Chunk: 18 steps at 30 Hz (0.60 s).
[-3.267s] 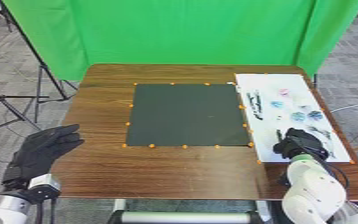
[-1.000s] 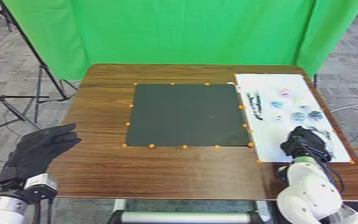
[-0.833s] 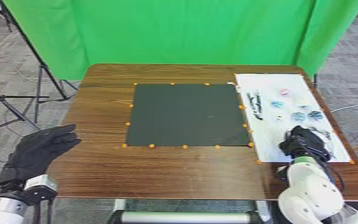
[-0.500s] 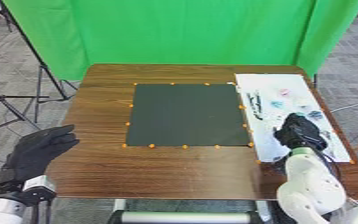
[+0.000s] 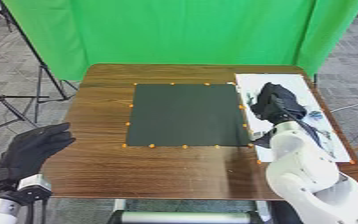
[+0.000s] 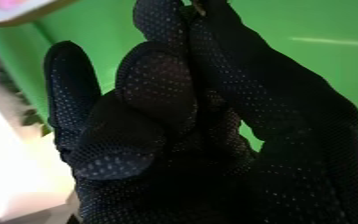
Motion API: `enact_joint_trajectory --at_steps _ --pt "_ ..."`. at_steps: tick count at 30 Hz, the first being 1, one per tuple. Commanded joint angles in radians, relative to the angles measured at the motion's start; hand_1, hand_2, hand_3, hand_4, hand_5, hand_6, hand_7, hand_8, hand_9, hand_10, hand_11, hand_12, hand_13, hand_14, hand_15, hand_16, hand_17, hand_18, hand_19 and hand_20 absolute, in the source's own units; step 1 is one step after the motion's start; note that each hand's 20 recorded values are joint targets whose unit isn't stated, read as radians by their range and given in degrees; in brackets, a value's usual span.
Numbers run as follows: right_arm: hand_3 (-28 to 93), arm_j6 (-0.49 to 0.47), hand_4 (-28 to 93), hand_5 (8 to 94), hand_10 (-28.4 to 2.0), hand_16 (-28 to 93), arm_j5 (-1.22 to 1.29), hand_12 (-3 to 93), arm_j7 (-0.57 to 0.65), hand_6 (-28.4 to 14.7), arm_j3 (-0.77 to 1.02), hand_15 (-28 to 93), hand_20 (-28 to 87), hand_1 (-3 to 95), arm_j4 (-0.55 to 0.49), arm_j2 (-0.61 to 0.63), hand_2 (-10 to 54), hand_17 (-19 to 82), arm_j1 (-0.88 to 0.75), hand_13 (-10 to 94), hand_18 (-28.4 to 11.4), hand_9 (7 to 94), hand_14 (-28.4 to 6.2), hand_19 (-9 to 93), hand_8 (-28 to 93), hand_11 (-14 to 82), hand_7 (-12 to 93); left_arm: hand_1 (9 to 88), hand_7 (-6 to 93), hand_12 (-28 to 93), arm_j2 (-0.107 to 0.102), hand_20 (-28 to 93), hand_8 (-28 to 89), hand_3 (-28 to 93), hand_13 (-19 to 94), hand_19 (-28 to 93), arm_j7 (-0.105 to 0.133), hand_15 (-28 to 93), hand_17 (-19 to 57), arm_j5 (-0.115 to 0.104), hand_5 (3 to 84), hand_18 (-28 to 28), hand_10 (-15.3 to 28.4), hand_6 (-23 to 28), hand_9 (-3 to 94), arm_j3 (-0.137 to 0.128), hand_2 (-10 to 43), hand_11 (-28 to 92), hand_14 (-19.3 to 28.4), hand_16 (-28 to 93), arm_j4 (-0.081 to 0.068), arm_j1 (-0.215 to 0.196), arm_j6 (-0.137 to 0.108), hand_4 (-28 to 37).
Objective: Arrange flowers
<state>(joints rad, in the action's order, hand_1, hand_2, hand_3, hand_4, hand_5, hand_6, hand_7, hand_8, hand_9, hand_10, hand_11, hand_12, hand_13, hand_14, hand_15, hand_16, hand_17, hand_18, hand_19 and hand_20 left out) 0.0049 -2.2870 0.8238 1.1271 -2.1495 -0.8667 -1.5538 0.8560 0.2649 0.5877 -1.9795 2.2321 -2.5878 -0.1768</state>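
Pinching a thin stem (image 6: 197,7) in curled fingers, the right hand (image 5: 277,101) could drop it should that slight hold slip.

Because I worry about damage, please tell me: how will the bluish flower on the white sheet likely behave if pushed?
The bluish flower is smaller than the right hand, so it is probably light and easy to shift. Its outline looks roundish, so it might roll on the flat white sheet.

downward head view, wrist close-up, shared curtain (image 5: 193,35)
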Motion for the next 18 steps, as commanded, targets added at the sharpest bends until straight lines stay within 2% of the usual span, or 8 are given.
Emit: enact_joint_trajectory --at_steps 1,10,12,16,18 --pt "77 -0.045 -24 86.8 -12.6 28 0.014 32.8 -0.049 -4.9 -0.133 77 -4 54.3 0.041 -0.098 -9.5 41 0.155 84 -23.0 84.6 -7.4 93 23 55.6 25 33.8 16.6 11 0.010 15 -10 76 31 59 -0.001 63 -8.3 -0.006 54.2 20.1 20.9 14.7 45.7 -0.003 3.9 44 24.7 -13 0.010 -0.018 -0.013 -15.9" --pt "77 -0.125 -23 87.0 -12.5 28 0.006 32.7 -0.072 -4.9 -0.272 78 -3 54.0 0.155 -0.254 -9.5 41 0.238 84 -23.1 84.8 -7.4 93 24 55.8 25 33.6 16.4 11 0.021 15 -10 76 31 59 -0.014 63 -8.3 -0.003 54.2 20.1 20.8 14.8 45.7 -0.023 3.9 44 24.7 -13 0.012 -0.008 -0.010 -15.9" --pt "77 -0.145 -23 87.1 -12.5 28 -0.001 32.6 -0.085 -4.8 -0.290 78 -3 53.9 0.178 -0.291 -9.5 41 0.245 84 -23.0 84.9 -7.4 93 24 55.9 25 33.7 16.5 11 0.022 15 -10 76 31 59 -0.011 63 -8.3 -0.003 54.2 20.1 20.8 14.8 45.7 -0.019 3.9 44 24.7 -13 0.011 -0.006 -0.010 -15.9" --pt "77 -0.170 -23 87.2 -12.4 28 -0.019 32.7 -0.098 -4.7 -0.336 78 -3 53.8 0.236 -0.355 -9.5 41 0.269 84 -23.0 84.9 -7.3 93 24 56.0 25 33.7 16.4 11 0.011 15 -10 76 31 59 0.004 63 -8.3 -0.007 54.3 20.1 20.9 14.8 45.7 -0.001 4.0 44 24.8 -13 0.004 0.005 -0.011 -15.9" --pt "77 -0.181 -23 87.2 -12.4 28 -0.020 32.6 -0.105 -4.8 -0.349 78 -3 53.8 0.259 -0.384 -9.5 41 0.276 84 -23.0 84.9 -7.2 93 24 56.1 25 33.6 16.5 11 0.006 15 -10 76 31 59 0.003 63 -8.3 -0.006 54.3 20.1 20.9 14.8 45.7 0.006 3.9 44 24.8 -13 0.001 0.018 -0.009 -15.8"
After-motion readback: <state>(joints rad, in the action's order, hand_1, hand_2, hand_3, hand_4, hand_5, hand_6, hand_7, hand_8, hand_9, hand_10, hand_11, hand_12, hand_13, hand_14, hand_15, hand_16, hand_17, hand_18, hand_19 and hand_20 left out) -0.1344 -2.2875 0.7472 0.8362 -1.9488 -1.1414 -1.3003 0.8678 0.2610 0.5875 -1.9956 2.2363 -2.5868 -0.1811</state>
